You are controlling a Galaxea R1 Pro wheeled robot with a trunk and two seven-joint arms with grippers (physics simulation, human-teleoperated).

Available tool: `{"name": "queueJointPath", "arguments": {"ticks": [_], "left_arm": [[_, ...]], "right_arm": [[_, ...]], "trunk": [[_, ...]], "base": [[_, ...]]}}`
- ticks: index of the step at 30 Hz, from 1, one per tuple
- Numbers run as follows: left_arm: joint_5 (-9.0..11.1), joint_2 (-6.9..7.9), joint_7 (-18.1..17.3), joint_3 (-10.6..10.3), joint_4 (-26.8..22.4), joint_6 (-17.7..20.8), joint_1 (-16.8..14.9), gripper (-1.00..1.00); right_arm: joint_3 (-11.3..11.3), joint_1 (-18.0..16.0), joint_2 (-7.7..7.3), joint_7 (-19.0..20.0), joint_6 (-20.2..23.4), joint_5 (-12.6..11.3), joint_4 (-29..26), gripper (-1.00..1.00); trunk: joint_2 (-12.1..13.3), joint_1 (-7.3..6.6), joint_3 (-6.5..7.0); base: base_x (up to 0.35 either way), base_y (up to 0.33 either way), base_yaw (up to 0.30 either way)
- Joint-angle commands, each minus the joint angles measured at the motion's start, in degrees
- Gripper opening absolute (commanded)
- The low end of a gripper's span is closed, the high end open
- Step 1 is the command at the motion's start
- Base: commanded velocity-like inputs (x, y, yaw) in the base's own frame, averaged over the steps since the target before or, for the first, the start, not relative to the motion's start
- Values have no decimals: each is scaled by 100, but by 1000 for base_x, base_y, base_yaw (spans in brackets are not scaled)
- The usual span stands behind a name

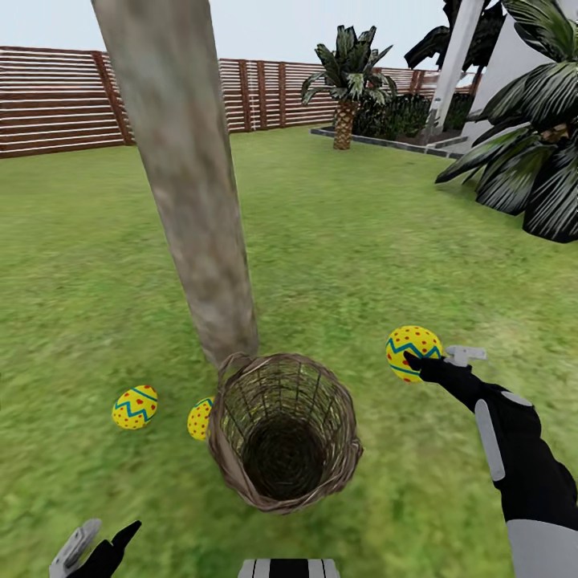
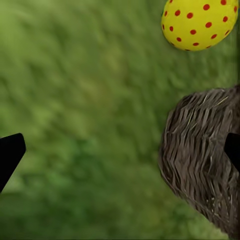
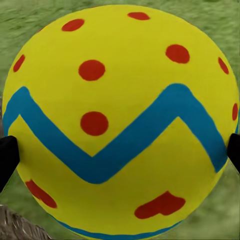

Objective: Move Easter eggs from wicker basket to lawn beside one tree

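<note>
L hand (image 1: 96, 539) spread, nothing in it, low by wicker basket (image 1: 282, 433). Basket looks bare inside, in front of tree (image 1: 189, 193). Two eggs (image 1: 135, 407) on lawn (image 1: 361, 241) beside trunk. R hand (image 1: 429, 360) pinching third egg (image 1: 412, 352).

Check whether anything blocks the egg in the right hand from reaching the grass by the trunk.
The right hand grips the third egg, right of the wicker basket. Open lawn lies between it and the tree; nothing visible is in the way. The basket sits nearer the robot.
</note>
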Motion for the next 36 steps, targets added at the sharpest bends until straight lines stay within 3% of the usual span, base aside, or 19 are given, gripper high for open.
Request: {"name": "queueJointPath", "arguments": {"ticks": [1, 6, 12, 17, 19, 23, 31, 36], "left_arm": [[48, -1, 15, 11, -8, 30, 0, 100], [41, -5, 22, 18, -6, 22, 1, 100], [70, -11, -17, 74, -71, 22, 156, 100], [96, -10, 43, 117, 114, 26, 205, 100], [261, -3, 78, 127, 258, 24, 195, 100], [384, -1, 280, 131, 373, 22, 187, 100], [354, 3, 288, 92, 392, -1, 185, 100], [395, 10, 262, 212, 333, -138, 298, 100]], "right_arm": [[-8, 3, 0, 9, 41, -40, -73, -100], [-18, 26, 5, 10, 49, -50, -408, -100], [-16, 29, 5, 6, 56, -42, -332, -100], [16, 2, -25, -19, 257, 4, 295, -100], [79, -32, -45, -241, 304, 208, 889, -100], [115, -48, -68, -407, 343, 396, 1208, -100], [129, -41, -49, -431, 292, 423, 1293, -100], [158, -44, -2, -489, 85, 452, 1519, -100]], "trunk": [[0, -3, 21], [7, -16, 134], [15, -31, 269], [21, -44, 405], [24, -49, 462], [29, -60, 577], [29, -60, 593], [29, -60, 593]], "base": [[0, -1, 28], [0, 0, 8], [0, 0, 9], [0, 0, 160], [0, 0, 198], [0, 0, 203], [0, -74, 78], [0, -313, 14]]}}
